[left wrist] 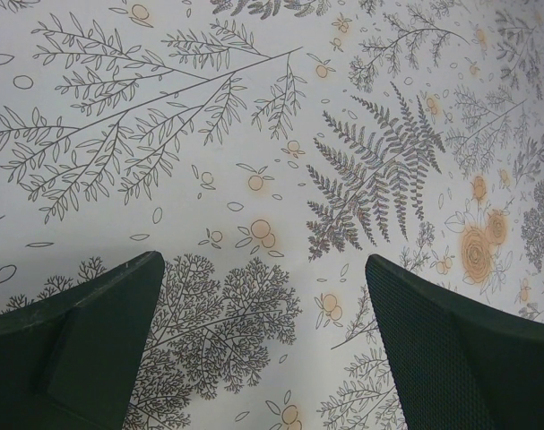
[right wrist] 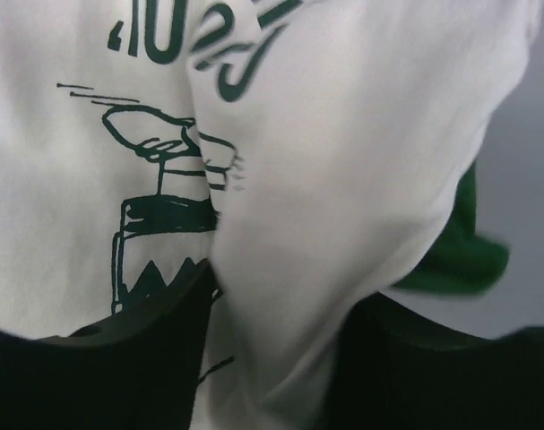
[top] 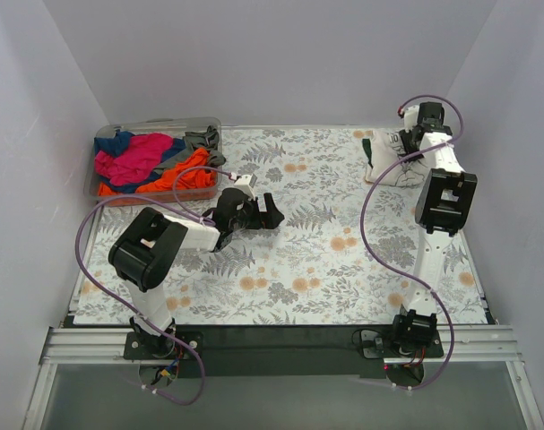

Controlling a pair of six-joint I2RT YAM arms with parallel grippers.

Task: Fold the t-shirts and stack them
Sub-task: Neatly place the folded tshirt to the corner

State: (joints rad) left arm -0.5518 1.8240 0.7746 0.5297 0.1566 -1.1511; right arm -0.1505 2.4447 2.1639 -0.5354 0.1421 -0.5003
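I'm working on the cream t-shirt [top: 385, 170], which lies folded at about two o'clock on the flowered table [top: 325, 269], hard up by the far right corner. My right gripper [right wrist: 276, 300] is down on it. A fold of the cream cloth with its dark green print runs between the jaws, which stand partly apart, and I cannot tell whether they are truly pinching it or only straddling it. My left gripper [left wrist: 263, 262] hangs wide open near the middle of the table, holding nothing, with only the flowered cover under it. The other t-shirts [top: 151, 163], magenta, orange, blue and grey, are heaped in the clear bin [top: 211, 124] at ten o'clock. I judge the task to be at an early stage, with this one shirt already folded and being set down. Next I'd let go of the folded shirt and leave it in the far right corner.
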